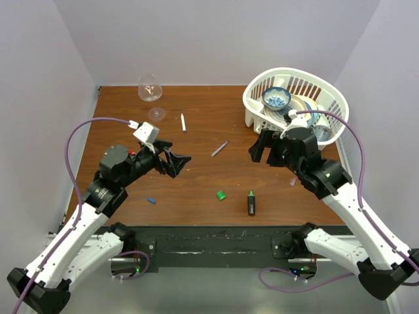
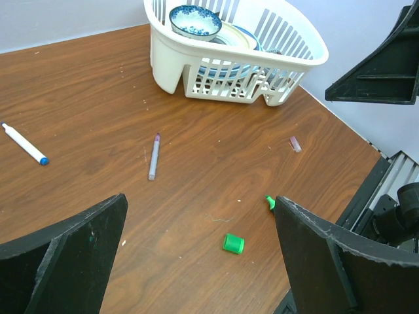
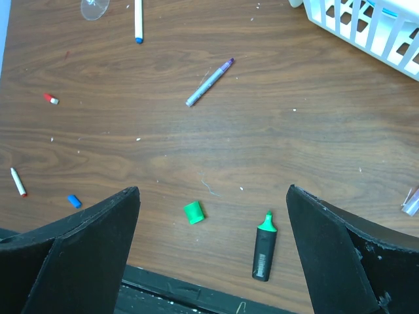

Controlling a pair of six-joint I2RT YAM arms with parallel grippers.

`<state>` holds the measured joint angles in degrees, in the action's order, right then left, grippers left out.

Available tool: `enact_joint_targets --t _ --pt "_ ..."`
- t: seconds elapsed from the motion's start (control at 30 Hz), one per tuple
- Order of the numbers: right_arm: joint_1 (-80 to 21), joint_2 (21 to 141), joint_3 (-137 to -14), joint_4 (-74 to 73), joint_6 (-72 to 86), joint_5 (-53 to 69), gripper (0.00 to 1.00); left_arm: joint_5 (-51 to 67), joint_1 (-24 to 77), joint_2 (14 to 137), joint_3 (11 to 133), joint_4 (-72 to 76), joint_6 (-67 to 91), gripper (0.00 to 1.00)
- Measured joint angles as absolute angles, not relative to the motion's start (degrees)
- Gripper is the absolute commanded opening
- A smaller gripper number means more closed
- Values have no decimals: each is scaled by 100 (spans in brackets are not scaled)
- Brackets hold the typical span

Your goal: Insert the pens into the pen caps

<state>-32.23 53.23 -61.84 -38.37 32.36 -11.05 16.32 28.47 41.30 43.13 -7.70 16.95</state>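
Currently nothing is grasped: our left gripper (image 1: 178, 163) and right gripper (image 1: 262, 149) hover mid-frame, spread and empty. Lower centre, the black marker (image 1: 251, 203) and green cap (image 1: 221, 195) lie near but apart; we judge a first pick comes next.

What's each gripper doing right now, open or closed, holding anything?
Left gripper: open, holding nothing.
Right gripper: open, holding nothing.

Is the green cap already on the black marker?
No, the green cap lies apart from the black marker, whose green tip is bare.
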Motion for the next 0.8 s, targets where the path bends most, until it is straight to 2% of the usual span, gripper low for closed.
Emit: enact_joint_targets --t 0.33,0.57,0.67,0.7,0.8 --pt "-3223 5186 -6169 -3835 3240 -1337 98 1649 2847 4123 4313 -775 1695 100" --pt "-3190 5878 -6300 -4412 3192 -2624 94 1697 2847 4125 4313 -753 1699 100" --pt "-2943 6495 -6276 -4759 3199 -3227 85 1752 2847 4130 4311 -718 1706 100" --pt "-2818 6639 -6237 -4812 3186 -3317 79 1769 2847 4132 4311 -707 1719 100" --pt "-2082 7002 -5892 -4864 3146 -3393 72 1806 2847 4134 4300 -683 1743 100"
